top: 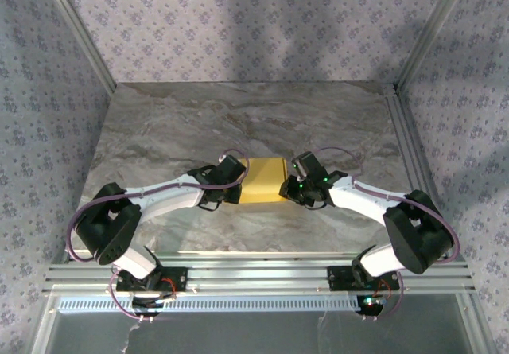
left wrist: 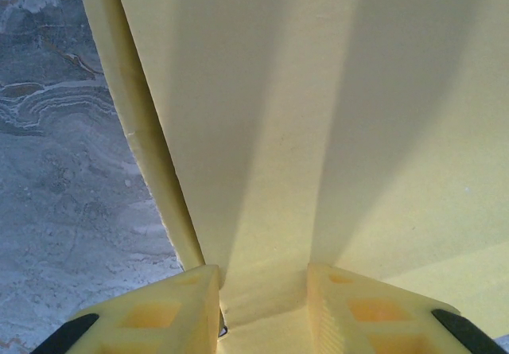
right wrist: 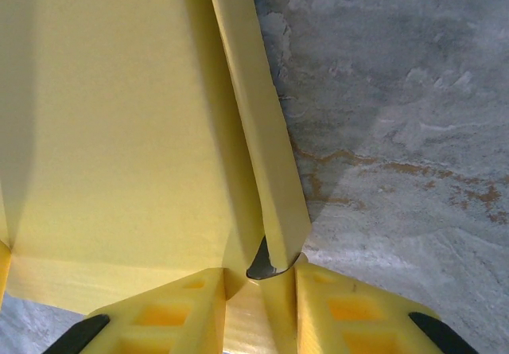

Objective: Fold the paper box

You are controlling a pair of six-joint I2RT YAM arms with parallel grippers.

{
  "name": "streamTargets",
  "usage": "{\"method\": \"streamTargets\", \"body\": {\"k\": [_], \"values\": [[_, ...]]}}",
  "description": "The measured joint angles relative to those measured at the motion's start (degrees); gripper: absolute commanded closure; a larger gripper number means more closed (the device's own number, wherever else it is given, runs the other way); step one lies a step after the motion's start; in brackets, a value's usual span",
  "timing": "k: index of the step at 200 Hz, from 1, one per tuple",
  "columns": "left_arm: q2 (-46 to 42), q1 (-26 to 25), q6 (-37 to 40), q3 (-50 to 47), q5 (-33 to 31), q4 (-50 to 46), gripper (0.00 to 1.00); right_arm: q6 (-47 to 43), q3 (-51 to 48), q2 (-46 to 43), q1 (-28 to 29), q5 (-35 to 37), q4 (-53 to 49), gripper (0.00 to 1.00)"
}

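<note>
Pressing the two ends of the paper box (top: 262, 180) evenly, keeping both sides level to avoid crushing the card. Lying flat, yellow face up, at the middle of the bench (top: 238, 119), between both end effectors. Left end effector (left wrist: 262, 302) part open at one edge; right end effector (right wrist: 261, 290) pinching a side flap.

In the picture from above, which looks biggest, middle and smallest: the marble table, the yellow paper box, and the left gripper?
1. Marble table: biggest by far.
2. Paper box: middle.
3. Left gripper: smallest, though it partly covers the box's edge, so that is less sure.
</note>
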Motion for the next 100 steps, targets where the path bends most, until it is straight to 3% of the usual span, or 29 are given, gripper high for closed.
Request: {"method": "streamTargets", "body": {"k": [100], "values": [[0.07, 0.00, 0.00, 0.02, 0.02, 0.00, 0.67, -0.87, 0.59, 0.02, 1.55, 2.64, -1.66, 0.69]]}}
